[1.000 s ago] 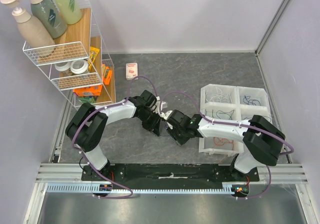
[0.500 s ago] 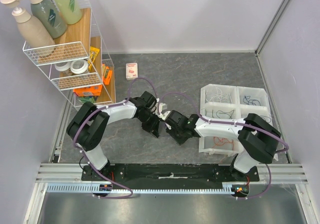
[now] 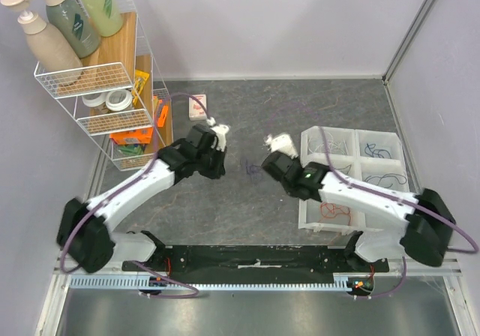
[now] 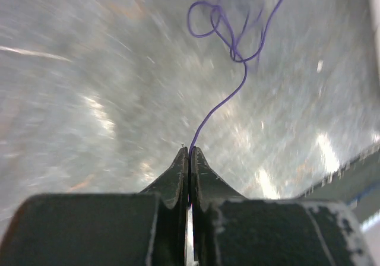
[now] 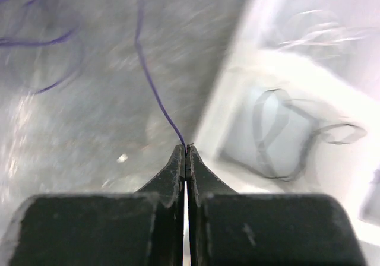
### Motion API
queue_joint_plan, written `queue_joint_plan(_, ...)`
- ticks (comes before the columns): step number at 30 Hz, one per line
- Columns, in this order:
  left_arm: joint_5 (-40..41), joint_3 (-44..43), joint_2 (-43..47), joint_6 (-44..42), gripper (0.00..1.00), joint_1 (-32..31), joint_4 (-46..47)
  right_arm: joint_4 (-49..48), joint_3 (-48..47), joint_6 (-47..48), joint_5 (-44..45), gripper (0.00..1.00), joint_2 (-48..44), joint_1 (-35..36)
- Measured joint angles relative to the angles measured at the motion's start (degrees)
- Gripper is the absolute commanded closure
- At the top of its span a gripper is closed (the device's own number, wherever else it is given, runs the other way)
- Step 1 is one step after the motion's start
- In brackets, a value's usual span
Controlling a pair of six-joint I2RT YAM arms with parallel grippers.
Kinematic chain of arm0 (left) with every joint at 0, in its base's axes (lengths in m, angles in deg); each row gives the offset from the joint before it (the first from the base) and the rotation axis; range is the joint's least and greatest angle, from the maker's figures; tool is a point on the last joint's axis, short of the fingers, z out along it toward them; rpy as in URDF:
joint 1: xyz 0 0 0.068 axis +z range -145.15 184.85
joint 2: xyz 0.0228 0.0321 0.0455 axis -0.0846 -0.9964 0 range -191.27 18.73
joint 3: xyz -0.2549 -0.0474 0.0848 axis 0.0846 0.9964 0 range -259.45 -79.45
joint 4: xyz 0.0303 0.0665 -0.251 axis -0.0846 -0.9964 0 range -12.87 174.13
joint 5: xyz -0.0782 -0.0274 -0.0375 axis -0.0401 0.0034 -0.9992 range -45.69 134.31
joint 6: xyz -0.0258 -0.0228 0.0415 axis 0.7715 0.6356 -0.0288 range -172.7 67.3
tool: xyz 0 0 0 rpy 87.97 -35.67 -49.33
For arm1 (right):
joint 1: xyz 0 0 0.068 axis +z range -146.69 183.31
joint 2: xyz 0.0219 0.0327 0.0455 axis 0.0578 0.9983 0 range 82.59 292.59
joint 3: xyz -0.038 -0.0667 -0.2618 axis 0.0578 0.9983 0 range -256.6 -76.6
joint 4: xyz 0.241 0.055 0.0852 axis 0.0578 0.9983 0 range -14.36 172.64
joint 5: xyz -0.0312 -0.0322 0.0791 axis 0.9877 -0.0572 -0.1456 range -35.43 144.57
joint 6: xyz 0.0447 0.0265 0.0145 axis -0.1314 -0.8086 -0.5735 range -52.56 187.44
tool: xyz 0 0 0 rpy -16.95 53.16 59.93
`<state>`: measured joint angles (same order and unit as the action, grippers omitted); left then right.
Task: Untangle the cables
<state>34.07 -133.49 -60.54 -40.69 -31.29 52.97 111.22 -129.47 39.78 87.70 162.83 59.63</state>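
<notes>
A thin purple cable runs between both grippers, and its knotted loops (image 3: pixel 251 169) hang or lie over the grey table between them. In the left wrist view my left gripper (image 4: pixel 190 151) is shut on one end of this cable, which rises to the tangle of loops (image 4: pixel 224 27). My right gripper (image 5: pixel 186 148) is shut on another stretch of the purple cable (image 5: pixel 148 79). From above, the left gripper (image 3: pixel 217 135) and right gripper (image 3: pixel 271 142) stand apart. Other cables lie in the white tray (image 3: pixel 354 160): white (image 3: pixel 330 142), blue (image 3: pixel 379 152) and orange-red (image 3: pixel 334 212).
A wire shelf rack (image 3: pixel 97 73) with pump bottles, tape rolls and orange items stands at the back left. A small white box (image 3: pixel 197 106) lies near it. The tray's wall (image 5: pixel 237 76) is close to the right gripper. Walls enclose the table.
Both grippers have closed on the purple cable and pulled apart, left arm to the left and back, right arm to the right. The tangle now shows between them.
</notes>
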Motion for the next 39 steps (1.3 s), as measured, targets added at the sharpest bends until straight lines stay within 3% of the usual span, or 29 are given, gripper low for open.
queue_joint_plan(8, 29.09, -4.59, 21.16, 3.74, 0.98, 0.02, -0.48, 4.42, -11.93, 0.66, 17.00, 1.00, -13.62, -19.28)
queue_joint_plan(16, 48.87, -4.87, 31.82, 3.98, 0.98, 0.02, -4.42, 4.92, -21.73, 6.69, 22.93, 1.00, -12.17, -36.13)
queue_joint_plan(27, 58.80, -7.02, 42.77, 2.40, 0.98, 0.00, -9.46, 3.43, -26.25, 11.78, 26.27, 1.00, -6.05, -40.52)
queue_joint_plan(39, 67.82, -11.76, 53.44, -4.35, 0.98, 0.02, -16.50, 1.22, -38.77, 12.31, 25.18, 1.00, 6.51, -49.05)
